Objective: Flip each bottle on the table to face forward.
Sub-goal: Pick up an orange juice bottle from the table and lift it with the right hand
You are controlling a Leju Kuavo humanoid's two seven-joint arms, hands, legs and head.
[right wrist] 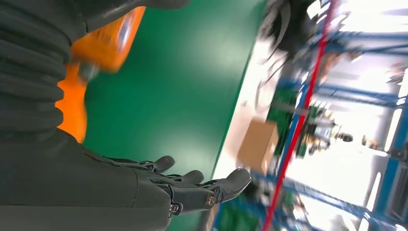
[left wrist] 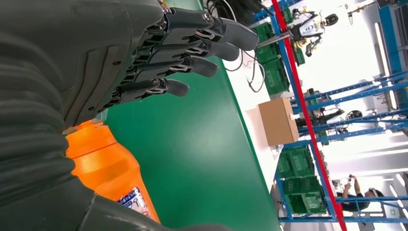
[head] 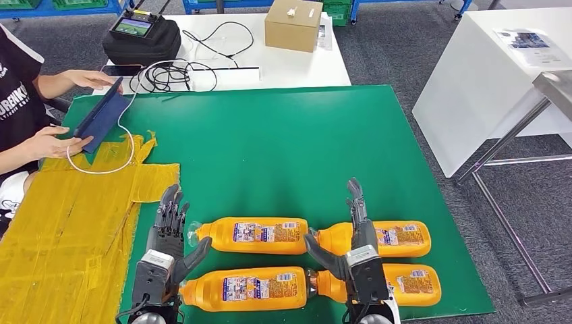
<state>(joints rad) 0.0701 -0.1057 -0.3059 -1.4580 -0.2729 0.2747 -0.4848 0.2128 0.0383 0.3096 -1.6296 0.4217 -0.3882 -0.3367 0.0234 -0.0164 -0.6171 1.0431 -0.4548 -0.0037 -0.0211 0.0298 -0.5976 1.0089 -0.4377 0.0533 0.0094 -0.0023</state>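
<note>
Four orange bottles are counted on the green tabletop, lying on their sides in two rows of two near the robot's edge. In the far row, the far left bottle is laid with its clear cap toward the left hand, and the far right bottle is partly covered by the right hand. In the near row, the near left bottle is set base to neck with the near right bottle. Printed labels are turned upward on all four.

Two hands are seen. The left hand is held just left of the two left bottles, its fingers spread apart and straight, with nothing gripped. The right hand is raised over the gap between the left and right pairs, its fingers extended and apart, nothing held; whether it touches a bottle cannot be told.

One cardboard box, one black case and a coil of cables are seen on a white table beyond. One person is seated at the left, a dark tablet held in both hands. Yellow taped sheeting is spread along the left side.

The left wrist view gives an orange bottle shoulder close beside the palm and blue shelving with green crates, which the head view barely shows. The right wrist view is blurred.
</note>
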